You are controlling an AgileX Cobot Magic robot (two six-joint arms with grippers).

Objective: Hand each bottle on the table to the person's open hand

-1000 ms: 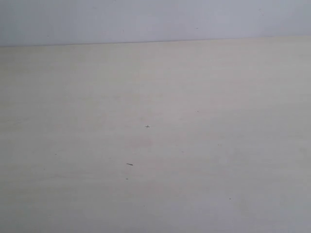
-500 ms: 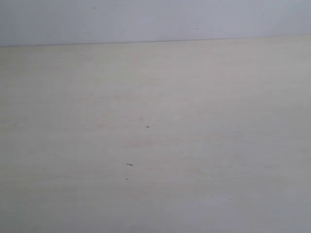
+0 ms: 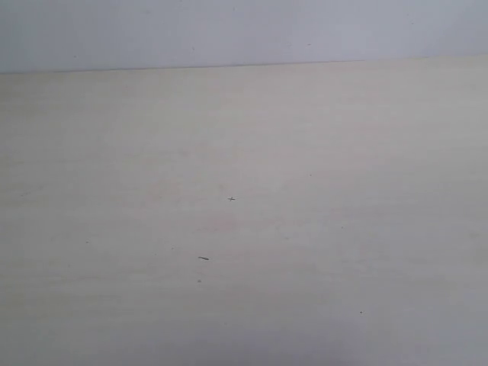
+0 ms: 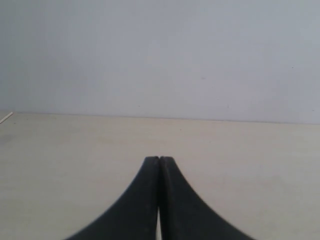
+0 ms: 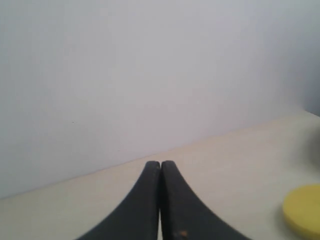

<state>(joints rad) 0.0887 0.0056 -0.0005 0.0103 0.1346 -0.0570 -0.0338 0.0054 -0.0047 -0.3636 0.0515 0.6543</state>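
Left claw [image 4: 159, 165]: closed, tips touching.
Right claw [image 5: 160, 167]: closed; yellow round object [image 5: 303, 209] nearby.
Desk [image 3: 366, 191]: pale, tiny dark specks [image 3: 203, 258] around centre frame.

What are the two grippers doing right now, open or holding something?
Left gripper: closed, holding nothing.
Right gripper: closed, holding nothing.

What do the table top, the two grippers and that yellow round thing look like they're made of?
Table: pale beige, matte, faint grain; likely wood-look laminate. Left gripper and right gripper: black, smooth, dull sheen; probably plastic or rubber. Yellow round thing: even matte yellow, blurred and cut off; perhaps plastic, can't tell.
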